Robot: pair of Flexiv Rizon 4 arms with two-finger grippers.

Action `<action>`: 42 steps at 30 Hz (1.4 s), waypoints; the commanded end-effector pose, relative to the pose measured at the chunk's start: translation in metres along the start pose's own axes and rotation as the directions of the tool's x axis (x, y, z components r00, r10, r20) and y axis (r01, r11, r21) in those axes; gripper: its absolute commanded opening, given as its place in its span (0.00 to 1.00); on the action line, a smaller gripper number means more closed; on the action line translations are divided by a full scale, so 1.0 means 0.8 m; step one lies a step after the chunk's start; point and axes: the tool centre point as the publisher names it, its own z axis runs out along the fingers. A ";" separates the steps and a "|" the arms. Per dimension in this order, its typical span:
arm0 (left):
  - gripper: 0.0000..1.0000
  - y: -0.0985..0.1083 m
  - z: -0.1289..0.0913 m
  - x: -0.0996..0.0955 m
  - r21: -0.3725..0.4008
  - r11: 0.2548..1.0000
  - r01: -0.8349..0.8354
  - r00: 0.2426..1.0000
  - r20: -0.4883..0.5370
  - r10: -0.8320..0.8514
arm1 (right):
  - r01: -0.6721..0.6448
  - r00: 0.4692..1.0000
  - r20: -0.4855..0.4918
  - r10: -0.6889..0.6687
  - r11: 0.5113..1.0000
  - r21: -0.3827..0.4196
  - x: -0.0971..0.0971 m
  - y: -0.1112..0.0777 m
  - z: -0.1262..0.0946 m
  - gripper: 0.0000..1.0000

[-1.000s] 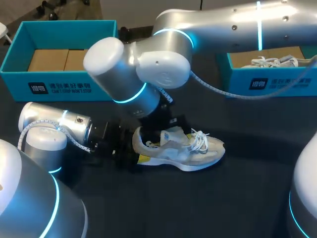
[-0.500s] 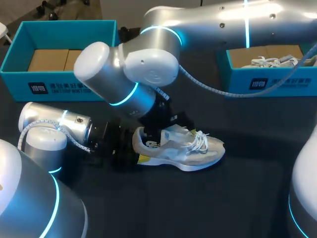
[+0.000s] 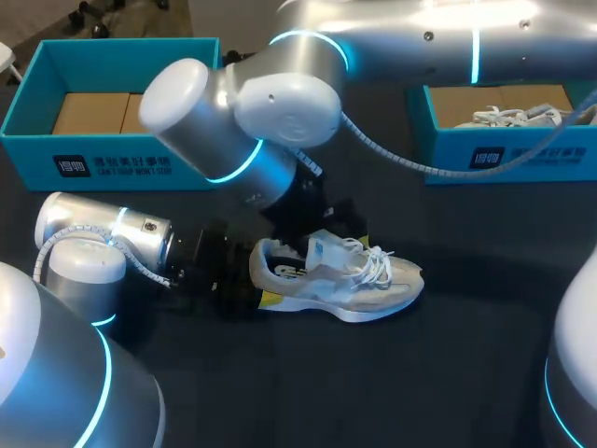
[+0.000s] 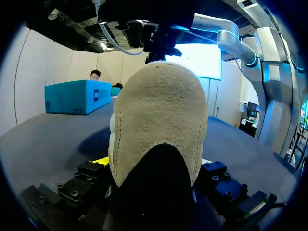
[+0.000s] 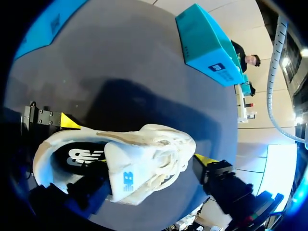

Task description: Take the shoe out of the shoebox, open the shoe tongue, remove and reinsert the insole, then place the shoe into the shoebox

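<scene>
Lying on its sole, the shoe [image 3: 345, 285] has its heel clamped between the left fingers [image 4: 154, 166], toe pointing away from them. Open surface [image 3: 420, 373] lies past the toe and alongside; two teal shoeboxes [image 3: 37, 154] stand well behind. The right arm [image 3: 280, 103] crosses the middle, bent down over the shoe's mouth. The left wrist view shows only the heel's back; the right wrist view looks down on the tongue [image 5: 126, 180]. The right fingers [image 3: 315, 229] do not grip it yet.
</scene>
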 end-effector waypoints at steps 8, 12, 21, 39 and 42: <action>0.00 0.001 0.000 0.000 -0.001 1.000 0.000 1.000 0.003 0.000 | -0.261 0.962 -0.079 0.259 0.965 -0.011 -0.021 -0.006 0.005 0.23; 0.00 0.001 0.000 0.000 -0.001 1.000 0.000 1.000 0.003 0.000 | -0.279 0.956 -0.102 0.276 0.960 -0.017 -0.028 -0.003 0.007 0.19; 0.00 0.001 0.000 0.000 -0.001 1.000 0.000 1.000 0.003 0.000 | -0.314 0.939 -0.148 0.310 0.949 -0.008 -0.050 -0.003 0.016 0.07; 0.00 0.001 0.000 0.000 -0.001 1.000 0.000 1.000 0.003 0.000 | -0.355 0.919 -0.172 0.355 0.934 0.034 -0.081 -0.008 0.057 0.17; 0.00 0.001 0.000 0.000 -0.001 1.000 0.000 1.000 0.003 0.000 | -0.364 0.914 -0.179 0.364 0.931 0.038 -0.084 -0.010 0.065 0.22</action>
